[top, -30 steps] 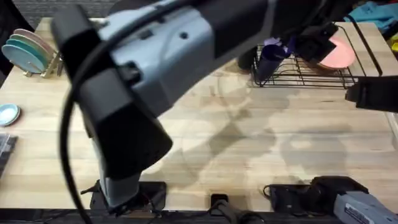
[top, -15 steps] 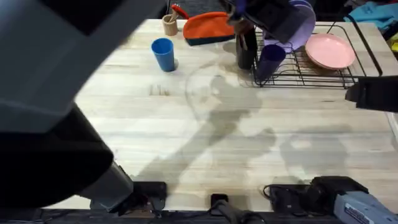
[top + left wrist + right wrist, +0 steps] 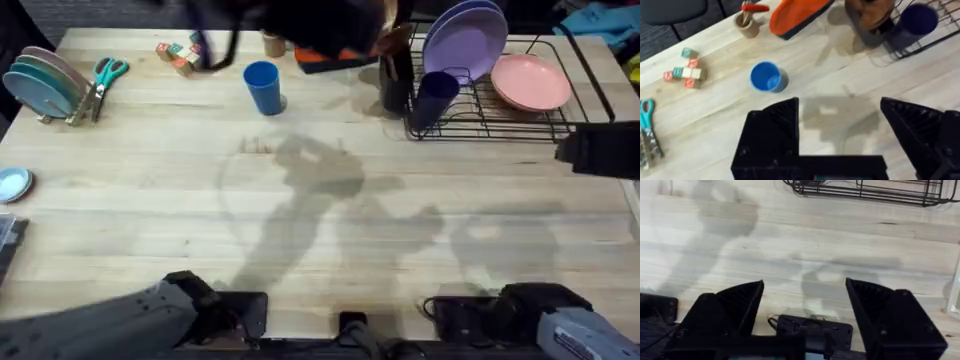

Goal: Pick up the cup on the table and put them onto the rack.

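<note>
A bright blue cup [image 3: 263, 87] stands upright on the table at the far middle-left. A dark navy cup [image 3: 436, 98] stands upright inside the near-left corner of the black wire rack [image 3: 520, 125]. In the left wrist view my left gripper [image 3: 839, 105] hangs open and empty above bare table. The blue cup [image 3: 767, 77] lies just beyond its left finger, and the navy cup [image 3: 915, 20] sits farther off in the rack [image 3: 942, 12]. My right gripper [image 3: 805, 287] is open over bare wood, well short of the rack's front edge [image 3: 865, 192].
A purple plate [image 3: 462, 38] and a pink plate [image 3: 530, 82] sit in the rack. A black utensil holder [image 3: 395, 80], an orange object [image 3: 797, 15] and a tan wooden cup [image 3: 746, 22] stand near the blue cup. Blocks [image 3: 175, 55], scissors [image 3: 105, 75] and a small plate stand [image 3: 45, 85] are far left.
My left arm has swung out from under the camera and drawn left, away from the rack, toward the blue cup. The navy cup has stayed in the rack. The right arm is unmoved.
</note>
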